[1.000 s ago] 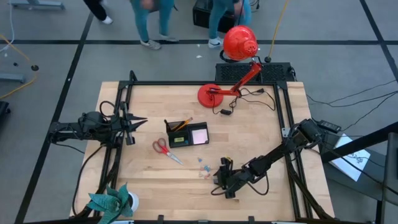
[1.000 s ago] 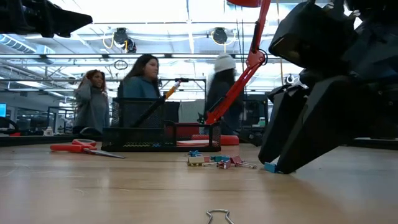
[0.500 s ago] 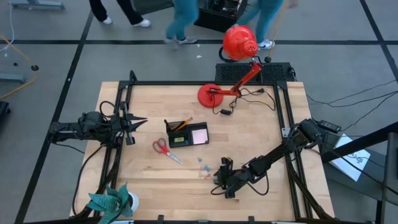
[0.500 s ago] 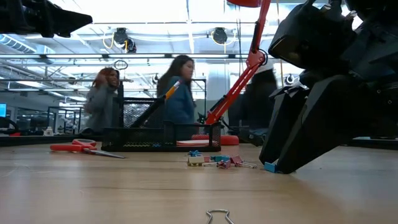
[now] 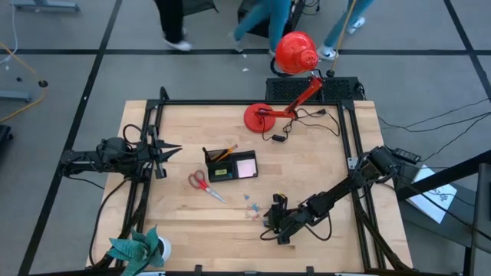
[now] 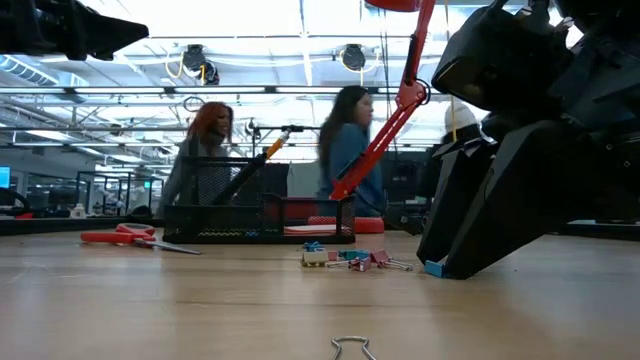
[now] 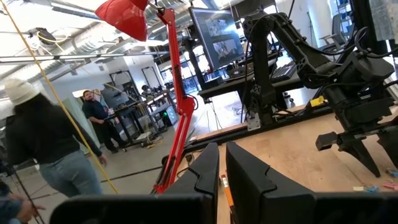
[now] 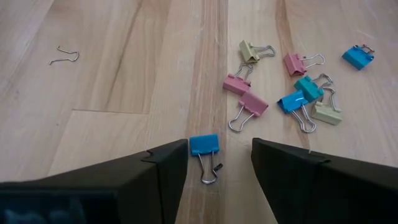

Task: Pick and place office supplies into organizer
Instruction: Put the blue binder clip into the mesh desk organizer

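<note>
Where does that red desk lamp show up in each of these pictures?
High view: red lamp at the table's far edge.
Low view: its slanted arm, centre-right, behind the black organizer.
Left wrist view: shade and arm.
Right wrist view: not in it.
Shared landmark: the organizer.

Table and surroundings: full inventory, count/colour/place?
organizer: 1, black, table middle; holds orange pencil and pink notepad
scissors: 1, red handles, beside organizer
binder clips: about 8, blue, pink, teal, pale yellow, loose cluster
blue clip: 1, between right fingers, on the wood
wire clip handle: 1, silver, apart
desk lamp: 1, red, far edge
plant: 1, teal, white pot, near corner
people: several, beyond table
left end effector: dark, waiting left of organizer
right end effector: dark, open, low over clips
</note>
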Motion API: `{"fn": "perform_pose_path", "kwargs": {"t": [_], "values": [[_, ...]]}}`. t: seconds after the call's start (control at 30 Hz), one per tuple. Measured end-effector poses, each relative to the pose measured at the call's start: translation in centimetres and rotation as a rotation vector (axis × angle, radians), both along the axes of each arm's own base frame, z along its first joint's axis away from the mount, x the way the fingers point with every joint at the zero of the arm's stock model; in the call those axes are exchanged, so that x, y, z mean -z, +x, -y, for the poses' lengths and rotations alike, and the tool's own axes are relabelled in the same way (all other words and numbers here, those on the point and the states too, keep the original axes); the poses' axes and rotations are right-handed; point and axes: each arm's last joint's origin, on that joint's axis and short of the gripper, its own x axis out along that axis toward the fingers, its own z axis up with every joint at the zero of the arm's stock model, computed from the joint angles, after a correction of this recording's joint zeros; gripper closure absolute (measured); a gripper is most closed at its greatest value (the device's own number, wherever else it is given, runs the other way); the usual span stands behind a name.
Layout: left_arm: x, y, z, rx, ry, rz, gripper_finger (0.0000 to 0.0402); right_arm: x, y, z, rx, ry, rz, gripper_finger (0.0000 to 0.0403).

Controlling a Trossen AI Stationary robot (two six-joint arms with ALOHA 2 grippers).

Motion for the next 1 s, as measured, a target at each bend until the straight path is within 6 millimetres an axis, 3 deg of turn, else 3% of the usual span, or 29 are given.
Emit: {"fn": "perform_pose_path", "kwargs": {"t": [0.2, 0.73, 1.0], "values": [[0.0, 0.0, 0.0, 0.0, 0.0, 0.0, 0.0366, 0.0, 0.0, 0.0, -0.002, -0.001, -0.001, 0.0261], [0.0, 0.0, 0.0, 0.0, -0.002, 0.0, 0.0366, -0.4, 0.4, -0.3, -0.079, -0.037, 0.065, 0.0382], [0.0, 0.0, 0.0, 0.0, -0.001, 0.0, 0.0366, -1.7, 0.7, -0.4, -0.119, -0.051, 0.138, 0.04]]}}
